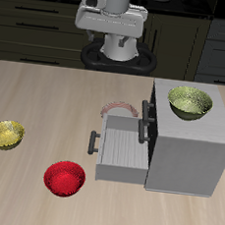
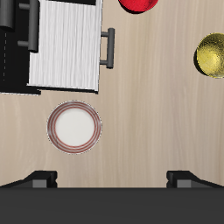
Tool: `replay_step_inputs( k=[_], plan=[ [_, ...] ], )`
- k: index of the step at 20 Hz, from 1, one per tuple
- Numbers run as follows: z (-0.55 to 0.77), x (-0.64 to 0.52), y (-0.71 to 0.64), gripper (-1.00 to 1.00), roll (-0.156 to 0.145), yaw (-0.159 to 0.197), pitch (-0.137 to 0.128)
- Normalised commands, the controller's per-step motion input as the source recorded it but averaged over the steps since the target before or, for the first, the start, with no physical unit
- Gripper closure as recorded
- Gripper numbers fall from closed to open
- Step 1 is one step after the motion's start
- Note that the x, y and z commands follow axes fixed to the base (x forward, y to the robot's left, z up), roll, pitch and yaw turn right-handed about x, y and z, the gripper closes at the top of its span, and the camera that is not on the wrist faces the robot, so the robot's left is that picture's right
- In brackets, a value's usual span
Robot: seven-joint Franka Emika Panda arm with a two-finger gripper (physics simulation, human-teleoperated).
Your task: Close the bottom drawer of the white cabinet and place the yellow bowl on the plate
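Wooden worktop (image 2: 157, 131) lies under my open, empty hand (image 2: 112, 178); I should drop just beyond the outer side of the bottom drawer (image 2: 66, 52) handle ahead and push sideways toward the cabinet.

1. No text, label, brand, number or sign can be read anywhere in either view.
2. The cabinet (image 1: 185, 143) has plain faces with no lettering, and its open bottom drawer (image 1: 120, 150) is unmarked too.
3. The yellow bowl (image 1: 5, 134), red bowl (image 1: 64, 178) and plate (image 2: 74, 127) carry no markings.
4. The table (image 1: 37, 96) shows only wood grain.
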Motion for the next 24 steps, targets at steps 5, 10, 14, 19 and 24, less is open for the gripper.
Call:
replay_step_inputs(
  k=[5,10,14,19,24],
  plan=[
    [0.12,0.27,-0.29,-1.0,0.036,-0.003,0.023],
    [0.1,0.23,-0.21,-1.0,-0.034,-0.006,-0.017],
    [0.06,0.33,-0.21,-1.0,-0.012,-0.02,0.014],
    [0.1,0.36,-0.3,-1.0,-0.029,0.024,0.001],
    [0.06,0.35,-0.21,-1.0,0.042,0.036,0.017]
  ],
)
